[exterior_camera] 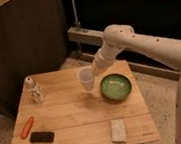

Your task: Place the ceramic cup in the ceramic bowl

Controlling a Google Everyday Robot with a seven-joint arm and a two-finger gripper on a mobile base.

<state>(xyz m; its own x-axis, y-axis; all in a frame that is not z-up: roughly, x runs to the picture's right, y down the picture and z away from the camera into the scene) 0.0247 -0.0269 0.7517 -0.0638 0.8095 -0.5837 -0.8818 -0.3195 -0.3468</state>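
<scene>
The small white ceramic cup (86,79) hangs slightly tilted just above the wooden table (74,111), held at its right rim. My gripper (94,71) is partly closed on that rim, with the white arm reaching in from the right. The green ceramic bowl (116,86) sits on the table directly to the right of the cup, a small gap between them, and nothing is inside it.
A small white patterned bottle (33,89) stands at the table's left. An orange carrot-like object (27,127) and a black flat object (41,137) lie at the front left. A white packet (118,130) lies at the front right. Dark cabinets stand behind.
</scene>
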